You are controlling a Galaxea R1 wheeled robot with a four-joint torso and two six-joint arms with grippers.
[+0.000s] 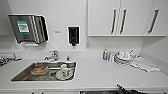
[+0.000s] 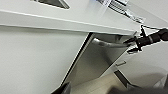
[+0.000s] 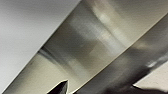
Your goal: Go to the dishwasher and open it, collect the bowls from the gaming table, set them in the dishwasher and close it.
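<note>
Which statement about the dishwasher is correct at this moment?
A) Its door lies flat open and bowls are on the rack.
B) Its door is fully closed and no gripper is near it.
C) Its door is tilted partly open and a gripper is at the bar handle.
C: in the left wrist view the dishwasher door leans out under the counter, with the right gripper at its bar handle.

white kitchen wall (image 1: 62, 15) with a steel towel dispenser (image 1: 28, 28) and a black soap dispenser (image 1: 73, 35). above, white cupboards (image 1: 125, 17) with dark bar handles. below, a white counter (image 1: 100, 72) with a steel sink (image 1: 27, 75) and tap (image 1: 52, 55). pale floor (image 2: 100, 86).
</note>
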